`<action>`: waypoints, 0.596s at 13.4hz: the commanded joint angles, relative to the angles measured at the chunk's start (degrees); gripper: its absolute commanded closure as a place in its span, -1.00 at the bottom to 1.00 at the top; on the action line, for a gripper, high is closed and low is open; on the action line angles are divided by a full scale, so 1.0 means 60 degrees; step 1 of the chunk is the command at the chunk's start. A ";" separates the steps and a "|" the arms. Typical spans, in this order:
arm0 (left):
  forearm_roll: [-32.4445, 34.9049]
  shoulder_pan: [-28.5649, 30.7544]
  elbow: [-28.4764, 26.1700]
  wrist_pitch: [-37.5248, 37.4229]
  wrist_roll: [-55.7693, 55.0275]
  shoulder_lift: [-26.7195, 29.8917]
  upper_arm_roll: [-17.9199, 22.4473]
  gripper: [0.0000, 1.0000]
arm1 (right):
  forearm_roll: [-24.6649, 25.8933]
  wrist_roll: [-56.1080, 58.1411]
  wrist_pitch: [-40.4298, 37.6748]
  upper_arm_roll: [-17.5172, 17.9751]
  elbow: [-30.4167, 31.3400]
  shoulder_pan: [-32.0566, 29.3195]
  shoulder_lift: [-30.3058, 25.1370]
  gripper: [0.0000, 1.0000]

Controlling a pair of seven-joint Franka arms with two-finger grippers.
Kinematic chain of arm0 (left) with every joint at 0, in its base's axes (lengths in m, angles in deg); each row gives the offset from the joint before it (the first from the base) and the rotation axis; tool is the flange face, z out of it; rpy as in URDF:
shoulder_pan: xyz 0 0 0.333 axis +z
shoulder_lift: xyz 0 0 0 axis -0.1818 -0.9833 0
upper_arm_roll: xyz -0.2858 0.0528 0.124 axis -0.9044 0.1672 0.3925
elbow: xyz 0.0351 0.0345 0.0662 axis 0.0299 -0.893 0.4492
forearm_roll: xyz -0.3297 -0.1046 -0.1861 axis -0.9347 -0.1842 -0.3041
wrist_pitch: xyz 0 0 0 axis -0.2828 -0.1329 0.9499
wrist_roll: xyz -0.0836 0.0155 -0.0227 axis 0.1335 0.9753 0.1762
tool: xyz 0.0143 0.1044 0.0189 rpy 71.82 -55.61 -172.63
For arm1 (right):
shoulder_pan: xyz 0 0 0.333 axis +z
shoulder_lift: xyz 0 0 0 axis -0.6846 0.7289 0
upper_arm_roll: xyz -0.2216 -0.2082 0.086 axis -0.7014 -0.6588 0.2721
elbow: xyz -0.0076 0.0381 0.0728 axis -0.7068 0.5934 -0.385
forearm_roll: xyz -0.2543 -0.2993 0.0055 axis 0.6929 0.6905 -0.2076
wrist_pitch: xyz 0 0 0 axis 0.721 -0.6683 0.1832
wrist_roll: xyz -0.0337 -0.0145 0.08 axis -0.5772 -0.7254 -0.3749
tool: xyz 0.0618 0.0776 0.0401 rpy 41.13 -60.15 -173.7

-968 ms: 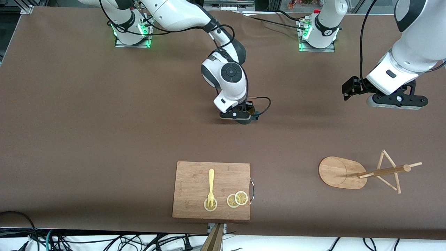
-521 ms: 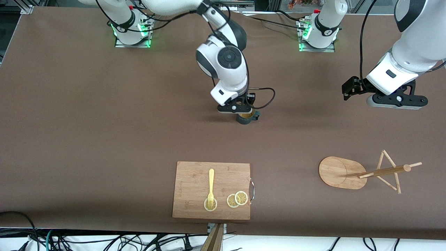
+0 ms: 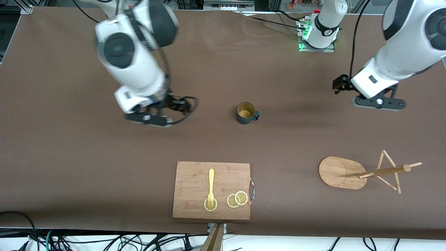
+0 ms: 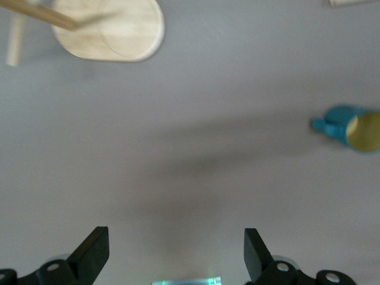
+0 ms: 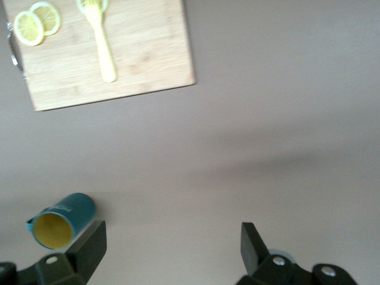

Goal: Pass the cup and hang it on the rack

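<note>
The dark teal cup (image 3: 246, 113) stands upright and alone on the brown table, its handle toward the left arm's end. It also shows in the right wrist view (image 5: 59, 221) and the left wrist view (image 4: 353, 127). My right gripper (image 3: 148, 119) is open and empty over bare table, away from the cup and toward the right arm's end; its open jaws show in the right wrist view (image 5: 172, 237). My left gripper (image 3: 379, 103) is open and empty over bare table toward the left arm's end (image 4: 176, 237). The bamboo rack (image 3: 339, 172) stands nearer to the front camera than the left gripper.
A bamboo cutting board (image 3: 195, 177) with a yellow fork (image 3: 210, 186) and lemon slices (image 3: 237, 199) lies near the table's front edge, nearer to the camera than the cup. The board also shows in the right wrist view (image 5: 148, 53).
My right gripper has let go of the cup, risen and swung away toward the right arm's end. The cup stays standing on the table. My left gripper has shifted slightly toward the cup.
</note>
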State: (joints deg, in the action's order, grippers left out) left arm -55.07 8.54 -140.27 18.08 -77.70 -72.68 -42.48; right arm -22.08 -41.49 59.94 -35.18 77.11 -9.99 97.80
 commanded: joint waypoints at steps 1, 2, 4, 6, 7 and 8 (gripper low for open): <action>-0.0101 -0.0336 0.0265 -0.0440 0.0190 -0.0222 -0.0544 -1.00 | -0.0697 0.1742 -0.1104 -0.0321 0.0553 -0.1109 -0.0912 -1.00; -0.0305 -0.0322 0.0265 -0.0426 0.0567 -0.0295 -0.0662 -1.00 | -0.0698 0.2692 -0.1457 -0.0774 0.0742 -0.1199 -0.1219 -1.00; -0.0556 -0.0278 0.0250 -0.0426 0.2014 -0.0470 -0.0663 -1.00 | -0.0524 0.3753 -0.1695 -0.1712 0.1647 -0.1200 -0.2097 -1.00; -0.0527 -0.0249 0.0177 -0.0338 0.2838 -0.0748 -0.0663 -1.00 | 0.0278 0.4647 -0.1695 -0.2125 0.2585 -0.1186 -0.3020 -1.00; -0.0614 -0.0220 0.0177 -0.0222 0.3248 -0.0923 -0.0663 -1.00 | 0.0674 0.4636 -0.1681 -0.2126 0.2996 -0.1186 -0.3488 -1.00; -0.0629 -0.0205 0.0148 0.0055 0.3803 -0.1070 -0.0663 -1.00 | 0.0968 0.4621 -0.1565 -0.2083 0.3450 -0.1171 -0.3957 -1.00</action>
State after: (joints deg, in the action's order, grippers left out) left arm -57.62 6.79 -140.32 17.16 -60.95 -76.85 -46.43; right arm -19.81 -14.08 48.96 -48.52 89.56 -18.31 81.82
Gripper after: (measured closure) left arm 0.000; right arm 0.000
